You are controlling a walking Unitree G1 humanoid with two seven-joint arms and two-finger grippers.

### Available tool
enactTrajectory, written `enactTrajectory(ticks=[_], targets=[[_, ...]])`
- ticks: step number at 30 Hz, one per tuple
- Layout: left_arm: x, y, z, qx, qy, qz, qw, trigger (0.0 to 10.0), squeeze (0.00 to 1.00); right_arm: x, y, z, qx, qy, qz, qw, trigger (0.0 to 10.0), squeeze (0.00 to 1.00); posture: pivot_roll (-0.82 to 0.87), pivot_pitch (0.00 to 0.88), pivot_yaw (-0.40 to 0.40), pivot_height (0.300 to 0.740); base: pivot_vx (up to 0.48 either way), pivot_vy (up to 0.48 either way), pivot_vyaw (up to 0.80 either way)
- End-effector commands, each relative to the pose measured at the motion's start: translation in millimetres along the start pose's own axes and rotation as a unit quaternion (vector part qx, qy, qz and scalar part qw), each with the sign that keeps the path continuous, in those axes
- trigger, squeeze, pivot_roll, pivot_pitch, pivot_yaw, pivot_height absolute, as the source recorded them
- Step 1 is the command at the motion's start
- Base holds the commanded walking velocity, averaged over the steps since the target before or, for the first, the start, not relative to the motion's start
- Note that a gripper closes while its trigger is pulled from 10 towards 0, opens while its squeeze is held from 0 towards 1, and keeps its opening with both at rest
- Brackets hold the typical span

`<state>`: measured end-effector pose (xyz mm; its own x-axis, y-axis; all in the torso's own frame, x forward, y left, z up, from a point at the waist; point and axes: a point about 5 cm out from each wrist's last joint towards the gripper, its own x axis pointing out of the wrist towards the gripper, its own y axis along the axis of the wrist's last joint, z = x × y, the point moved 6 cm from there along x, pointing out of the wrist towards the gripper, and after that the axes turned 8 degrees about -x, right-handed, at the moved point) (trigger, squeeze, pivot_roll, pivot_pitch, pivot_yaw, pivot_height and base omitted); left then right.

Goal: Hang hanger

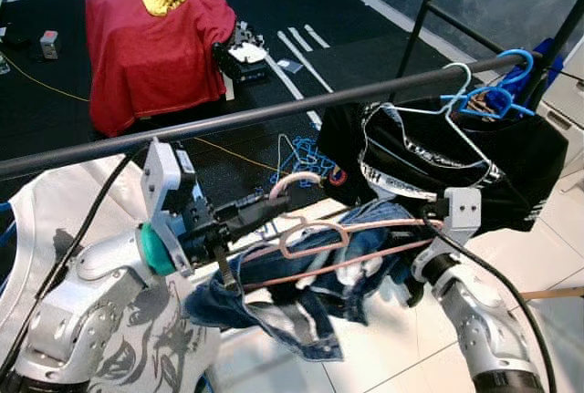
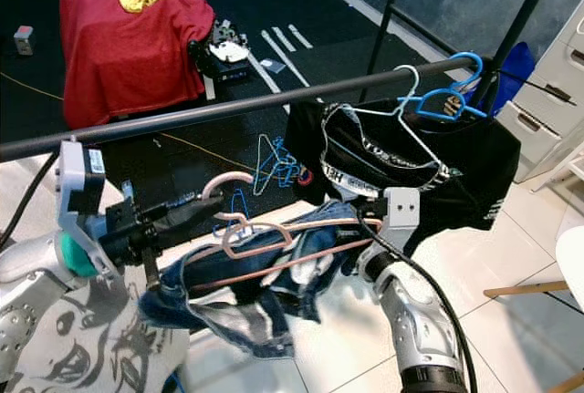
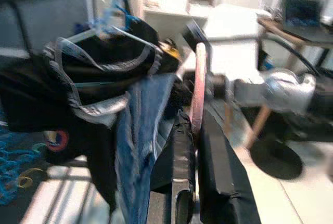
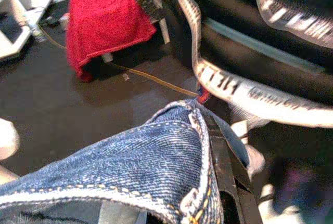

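Note:
A pink hanger [image 1: 315, 233] draped with blue jeans [image 1: 301, 315] hangs in the air below the black rail [image 1: 274, 112]. Its hook [image 1: 294, 180] is under the rail and not touching it. My left gripper [image 1: 272, 205] is shut on the hanger's neck; in the left wrist view the pink wire [image 3: 198, 89] runs between the black fingers [image 3: 221, 167]. My right gripper [image 1: 422, 229] is shut on the hanger's right end, half buried in denim [image 4: 156, 151] beside one black finger [image 4: 223, 177].
A black garment [image 1: 456, 156] on a white hanger and blue hangers [image 1: 500, 97] occupy the rail's right end. A white printed shirt [image 1: 137, 338] hangs at the left. Behind stand a red-covered table [image 1: 155, 37], loose blue hangers [image 1: 297, 151] on the floor and white drawers [image 1: 568, 92].

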<state>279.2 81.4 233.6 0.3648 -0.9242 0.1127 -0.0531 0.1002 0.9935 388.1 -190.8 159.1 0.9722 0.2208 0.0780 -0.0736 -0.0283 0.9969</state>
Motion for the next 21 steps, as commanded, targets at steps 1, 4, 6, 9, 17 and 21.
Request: enactTrajectory(ticks=[1,4,6,9,17,21], targets=[[-1.0,-15,17.9,-0.010,-0.048,-0.038,0.998,10.0,0.00,0.1,15,8.1,-0.022,-0.010,0.026,0.999,10.0,0.00,-0.14,0.150,0.039,0.740,0.000,0.000,0.00],[-9.8,-23,24.6,-0.007,-0.071,-0.069,0.995,10.0,0.00,-4.0,26,28.1,-0.042,-0.039,0.040,0.998,10.0,0.00,-0.14,0.150,0.039,0.740,0.000,0.000,0.00],[-15.8,-29,28.8,-0.005,-0.086,-0.090,0.992,10.0,0.00,-7.1,34,40.8,-0.055,-0.059,0.050,0.995,10.0,0.00,-0.14,0.150,0.039,0.740,0.000,0.000,0.00],[-18.7,-31,29.6,-0.007,-0.089,-0.098,0.991,10.0,0.00,-9.9,43,46.5,-0.063,-0.070,0.066,0.993,10.0,0.00,-0.15,0.147,0.042,0.740,0.000,0.000,0.00],[-16.4,-34,19.9,-0.008,-0.057,-0.099,0.993,10.0,0.00,-14.6,55,37.3,-0.102,-0.056,0.094,0.989,10.0,0.00,-0.15,0.150,0.043,0.740,0.000,0.000,0.00],[-1.4,-34,3.2,0.000,0.005,-0.083,0.997,10.0,0.00,-17.8,55,-2.7,-0.145,0.031,0.101,0.984,10.0,0.00,-0.15,0.152,0.047,0.740,0.000,0.000,0.00]])
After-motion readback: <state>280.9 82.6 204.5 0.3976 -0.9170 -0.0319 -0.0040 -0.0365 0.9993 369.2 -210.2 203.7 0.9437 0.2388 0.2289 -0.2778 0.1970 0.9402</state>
